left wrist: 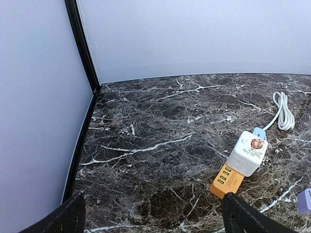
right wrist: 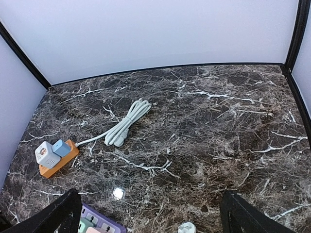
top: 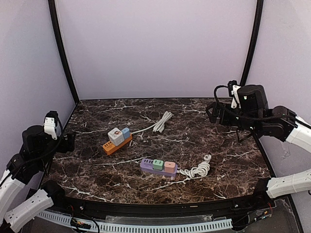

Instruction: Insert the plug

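Currently left gripper [left wrist: 153,216], right gripper [right wrist: 148,213] released; orange strip [top: 111,147] holds white cube [top: 115,135], blue plug [top: 126,132].

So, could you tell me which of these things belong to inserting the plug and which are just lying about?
Likely for the job:
orange power strip, carrying white cube plug and blue plug
purple power strip, carrying green plug and pink plug

Probably just lying about:
bundled white cord, behind the orange one
coiled white cord, beside the purple one
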